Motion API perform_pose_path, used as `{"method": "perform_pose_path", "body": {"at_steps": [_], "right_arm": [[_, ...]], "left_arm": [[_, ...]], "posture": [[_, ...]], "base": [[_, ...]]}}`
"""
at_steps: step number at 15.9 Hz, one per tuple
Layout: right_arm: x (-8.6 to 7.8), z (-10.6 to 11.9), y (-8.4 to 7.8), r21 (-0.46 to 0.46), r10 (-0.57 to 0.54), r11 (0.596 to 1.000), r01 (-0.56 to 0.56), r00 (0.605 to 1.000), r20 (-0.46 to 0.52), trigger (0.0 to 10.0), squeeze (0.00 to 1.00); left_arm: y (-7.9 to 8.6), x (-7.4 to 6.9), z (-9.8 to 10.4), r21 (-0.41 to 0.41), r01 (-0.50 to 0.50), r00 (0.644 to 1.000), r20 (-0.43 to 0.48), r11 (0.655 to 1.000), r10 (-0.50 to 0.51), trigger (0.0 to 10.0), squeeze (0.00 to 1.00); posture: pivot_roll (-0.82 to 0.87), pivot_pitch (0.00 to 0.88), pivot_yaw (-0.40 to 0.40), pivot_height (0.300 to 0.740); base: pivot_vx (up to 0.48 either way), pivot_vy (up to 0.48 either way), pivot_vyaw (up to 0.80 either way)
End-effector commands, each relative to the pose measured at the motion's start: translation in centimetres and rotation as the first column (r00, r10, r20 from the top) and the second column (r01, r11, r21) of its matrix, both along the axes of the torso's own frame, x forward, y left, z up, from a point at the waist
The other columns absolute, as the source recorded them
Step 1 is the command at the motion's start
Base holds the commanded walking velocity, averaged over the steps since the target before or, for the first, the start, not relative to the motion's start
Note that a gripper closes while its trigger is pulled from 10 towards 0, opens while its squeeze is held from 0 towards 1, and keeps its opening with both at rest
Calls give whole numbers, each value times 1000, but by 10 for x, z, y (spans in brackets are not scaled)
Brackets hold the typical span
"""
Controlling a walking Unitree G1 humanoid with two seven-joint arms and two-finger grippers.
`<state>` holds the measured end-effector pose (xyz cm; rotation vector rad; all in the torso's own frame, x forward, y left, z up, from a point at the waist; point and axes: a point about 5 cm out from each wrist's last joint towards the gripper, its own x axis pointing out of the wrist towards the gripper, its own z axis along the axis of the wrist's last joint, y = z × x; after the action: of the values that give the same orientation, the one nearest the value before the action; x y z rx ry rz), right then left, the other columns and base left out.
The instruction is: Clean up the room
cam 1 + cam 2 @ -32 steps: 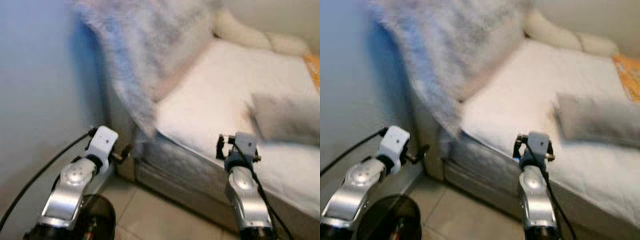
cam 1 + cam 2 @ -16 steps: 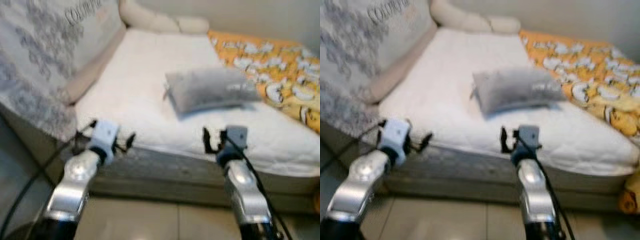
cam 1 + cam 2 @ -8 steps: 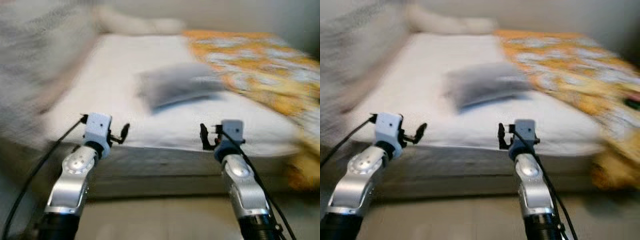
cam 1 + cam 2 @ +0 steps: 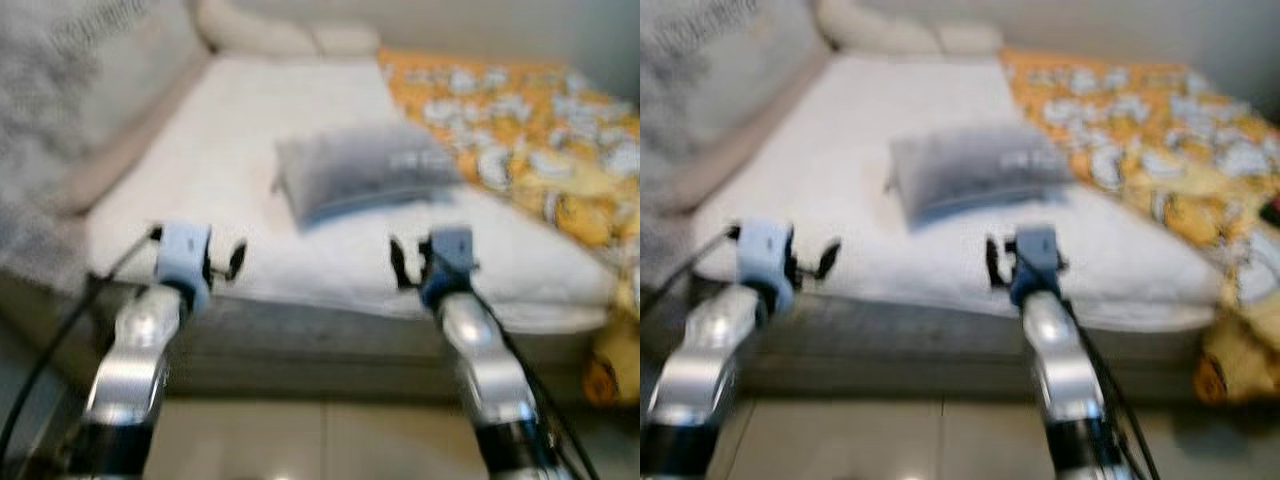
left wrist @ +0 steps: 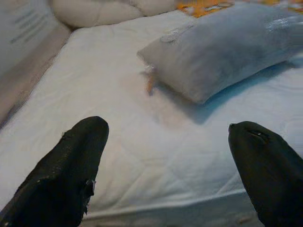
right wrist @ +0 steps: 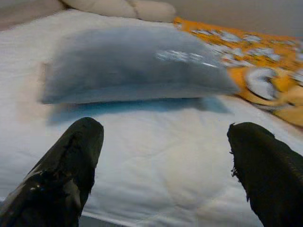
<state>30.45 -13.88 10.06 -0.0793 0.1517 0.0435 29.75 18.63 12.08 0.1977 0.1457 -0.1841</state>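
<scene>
My left tool (image 5: 161, 165) and right tool (image 6: 161, 165) are spread wide before the pillow (image 4: 365, 172), and I might push it away.

Before us: bed (image 4: 230, 140) with white quilted mattress cover, seen through motion blur. Grey pillow (image 4: 365, 175) lies flat near bed's middle, long side running across. Orange patterned blanket (image 4: 520, 140) covers bed's right part, just beside pillow, and spills over right front corner. Cream bolster cushions (image 4: 285, 38) sit at far end. Grey-printed cover (image 4: 50, 130) drapes along left side. We see pale tiled floor (image 4: 320, 440) below front edge.
</scene>
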Motion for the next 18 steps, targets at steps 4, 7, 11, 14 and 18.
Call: {"method": "perform_pose_path", "body": {"at_steps": [4,7,11,14,18], "right_arm": [[-2,-2,-11,1,-34,999,34,999,-19,10000,0],[-1,-2,-11,5,-34,999,34,999,-24,10000,0],[-2,-4,-13,22,-44,999,44,999,-23,10000,0],[-3,-4,-12,23,-27,999,27,999,-23,10000,0],[-4,-6,-12,47,-37,998,38,999,-30,10000,0]], "left_arm": [[-9,3,1,-8,22,1000,7,1000,-22,10000,0],[-9,3,1,-8,23,1000,6,1000,-23,10000,0],[-9,3,1,-15,27,1000,9,1000,-27,10000,0],[-9,2,0,-17,28,1000,8,999,-28,10000,0],[-10,1,0,-20,29,1000,8,999,-29,10000,0]], "posture": [[12,0,-51,740],[13,0,-51,740],[16,0,-49,740],[16,0,-48,740],[16,0,-47,740]], "base": [[290,0,0],[290,0,0],[332,0,0],[342,0,158],[345,0,125]]}}
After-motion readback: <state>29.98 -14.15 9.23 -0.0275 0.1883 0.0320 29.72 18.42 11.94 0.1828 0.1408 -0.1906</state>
